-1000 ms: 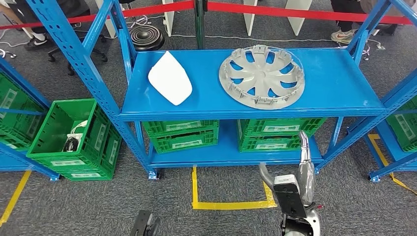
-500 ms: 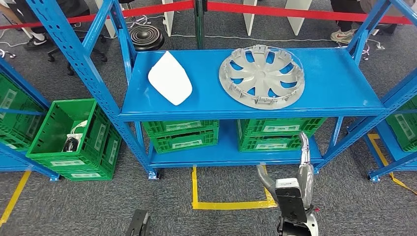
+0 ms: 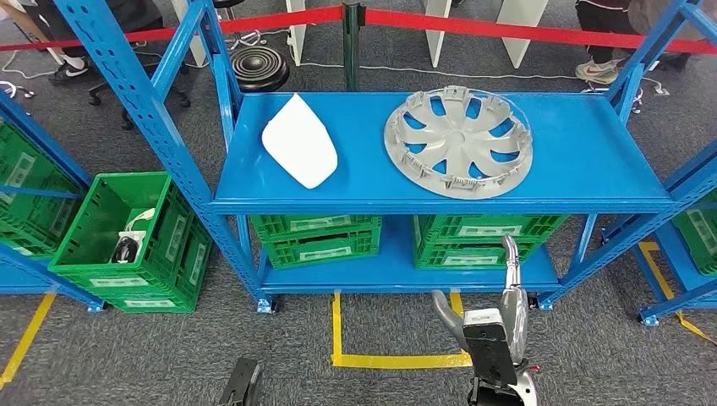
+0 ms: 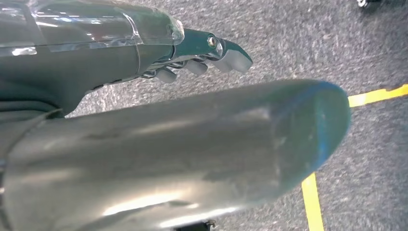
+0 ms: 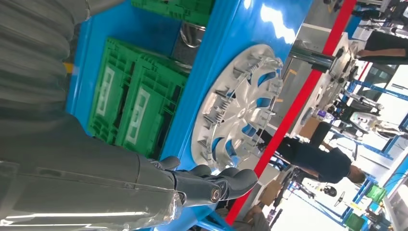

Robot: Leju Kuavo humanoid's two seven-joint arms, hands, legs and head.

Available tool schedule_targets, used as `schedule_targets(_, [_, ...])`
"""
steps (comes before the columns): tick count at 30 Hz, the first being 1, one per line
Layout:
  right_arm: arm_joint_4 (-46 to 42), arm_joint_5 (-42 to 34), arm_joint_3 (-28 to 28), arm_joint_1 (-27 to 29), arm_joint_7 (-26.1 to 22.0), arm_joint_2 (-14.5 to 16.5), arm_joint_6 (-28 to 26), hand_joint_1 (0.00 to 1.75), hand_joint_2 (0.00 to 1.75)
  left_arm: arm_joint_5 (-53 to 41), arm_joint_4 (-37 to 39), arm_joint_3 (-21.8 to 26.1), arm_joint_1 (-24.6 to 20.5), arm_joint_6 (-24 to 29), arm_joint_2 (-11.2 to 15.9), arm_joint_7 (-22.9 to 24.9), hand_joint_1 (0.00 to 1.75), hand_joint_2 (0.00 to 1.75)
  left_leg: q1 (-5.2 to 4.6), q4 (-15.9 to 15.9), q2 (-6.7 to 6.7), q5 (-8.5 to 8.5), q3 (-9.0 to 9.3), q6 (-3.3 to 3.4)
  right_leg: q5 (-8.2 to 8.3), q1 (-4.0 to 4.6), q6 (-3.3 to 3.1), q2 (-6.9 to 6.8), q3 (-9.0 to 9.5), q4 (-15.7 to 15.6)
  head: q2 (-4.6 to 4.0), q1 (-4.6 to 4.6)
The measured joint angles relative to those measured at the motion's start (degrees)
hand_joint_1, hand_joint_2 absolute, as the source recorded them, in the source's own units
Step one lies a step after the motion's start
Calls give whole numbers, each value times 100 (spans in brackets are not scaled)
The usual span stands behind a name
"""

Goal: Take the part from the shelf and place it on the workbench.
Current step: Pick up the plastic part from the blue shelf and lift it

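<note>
I've got the right hand [image 3: 507, 292] raised at about 5 o'clock in the head view, below the front edge of the blue steel shelf [image 3: 583, 182]; its fingers are extended and apart, holding nothing, which I judge to be a pre-reach pose for the part above it. The left hand [image 4: 202, 57] hangs low over grey carpet; its fingers look loosely curled with nothing in them, though my wrist view is too close for me to be sure.

The silver wheel cover [image 3: 458, 141] lies flat on the top deck at roughly 1 o'clock, inner face up, so the moulded clips around its rim stand proud. It looks like thin, rigid plastic, round with curved spokes, and I'd expect it to flex if pinched at one edge. A smooth white panel [image 3: 299, 139] lies well apart from it at 11 o'clock. Ribbed green crates [image 3: 314, 235] fill the lower deck.
</note>
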Motion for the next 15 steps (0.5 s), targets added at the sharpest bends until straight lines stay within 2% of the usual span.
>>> schedule_targets(1, [20, 7, 10, -4, 14, 0, 0, 0, 175, -9, -2, 0, -6, 3, -2, 10, 0, 0, -3, 1, -8, -54, 48, -39, 180, 13, -18, 0, 117, -298, -2, 4])
schedule_targets(2, [36, 8, 22, -12, 32, 1, 0, 0, 175, -16, -3, 0, -13, 4, -5, 20, 0, 0, -6, 5, -11, -97, 76, -80, 247, 25, -55, -2, 224, -544, -2, 5])
schedule_targets(5, [74, 13, 65, -36, 85, -1, -2, 0, 175, -42, -12, 0, -32, 2, -14, 49, 0, 0, -5, -13, 0, -161, 82, -189, 90, 63, -209, 18, 309, -735, -1, -25])
schedule_targets(7, [83, 15, 93, -49, 93, 2, -6, 0, 175, -54, -22, 0, -44, 1, -19, 55, 0, 0, 13, 61, 12, -247, 74, -247, 41, 57, -284, 28, 365, -772, -1, -58])
schedule_targets(8, [86, 16, 106, -60, 93, 5, -8, 0, 175, -58, -27, 0, -55, 1, -20, 56, 0, 0, 17, 265, 12, -336, -27, -266, 20, 50, -317, 23, 413, -800, -2, -77])
schedule_targets(9, [89, 16, 116, -66, 94, 9, -8, 0, 175, -60, -33, 0, -62, 1, -20, 56, 0, 0, 19, 612, 10, -453, -235, -273, -6, 49, -346, 15, 457, -820, -2, -99])
schedule_targets(11, [110, 15, 134, -70, 95, 14, -8, 0, 175, -62, -35, -1, -56, 1, -20, 60, 0, 0, 16, 1466, 4, -639, -849, -274, -75, 63, -383, 10, 526, -831, -1, -132])
schedule_targets(12, [125, 15, 141, -66, 95, 14, -8, 0, 175, -67, -35, -2, -45, 2, -20, 63, 0, 0, 16, 1740, 3, -611, -1115, -275, -117, 69, -385, 18, 570, -831, 0, -140])
schedule_targets(13, [141, 15, 146, -63, 96, 14, -8, 0, 175, -74, -34, -2, -34, 2, -20, 66, 0, 0, 16, 1808, 4, -455, -1285, -272, -164, 71, -377, 30, 629, -831, 0, -144])
schedule_targets(14, [154, 15, 148, -62, 98, 14, -8, 0, 175, -82, -34, -2, -29, 3, -20, 69, 0, 0, 17, 1662, 6, -184, -1344, -265, -217, 70, -361, 43, 704, -831, 0, -149])
schedule_targets(15, [162, 15, 150, -63, 102, 14, -8, 0, 175, -90, -34, -2, -26, 5, -20, 72, 0, 0, 20, 1349, 8, 154, -1314, -253, -278, 67, -338, 53, 789, -831, 0, -154])
